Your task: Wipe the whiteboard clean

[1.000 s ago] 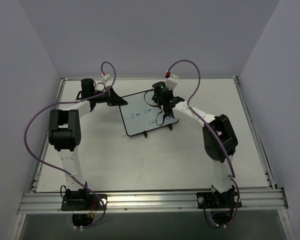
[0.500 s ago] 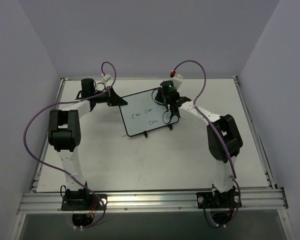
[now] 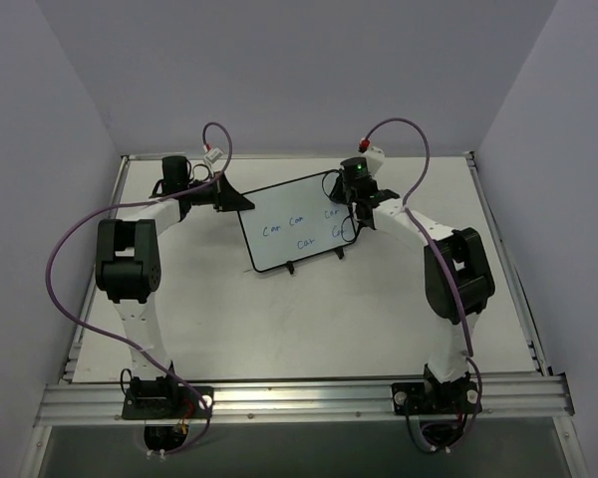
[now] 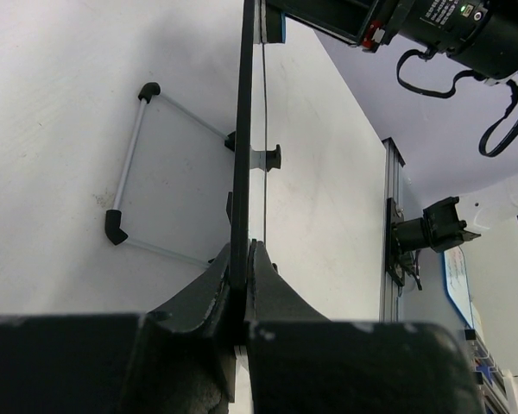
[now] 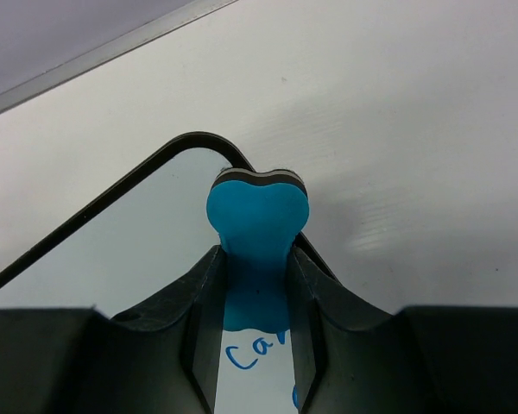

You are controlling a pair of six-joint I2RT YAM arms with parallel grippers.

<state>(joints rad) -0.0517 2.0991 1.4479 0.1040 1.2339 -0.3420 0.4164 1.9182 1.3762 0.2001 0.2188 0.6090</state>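
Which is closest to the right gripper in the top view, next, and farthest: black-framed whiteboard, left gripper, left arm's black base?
1. Black-framed whiteboard, right at it.
2. Left gripper, on the board's left edge.
3. Left arm's black base, near-left corner.

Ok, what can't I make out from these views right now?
- Right wrist view: the eraser and the right gripper cover most of the blue writing on the whiteboard. I cannot tell whether the eraser is touching the board.
- Top view: the right gripper covers the board's right end and hides the eraser.
- Left wrist view: the left gripper sees the board edge-on, so its face is hidden.
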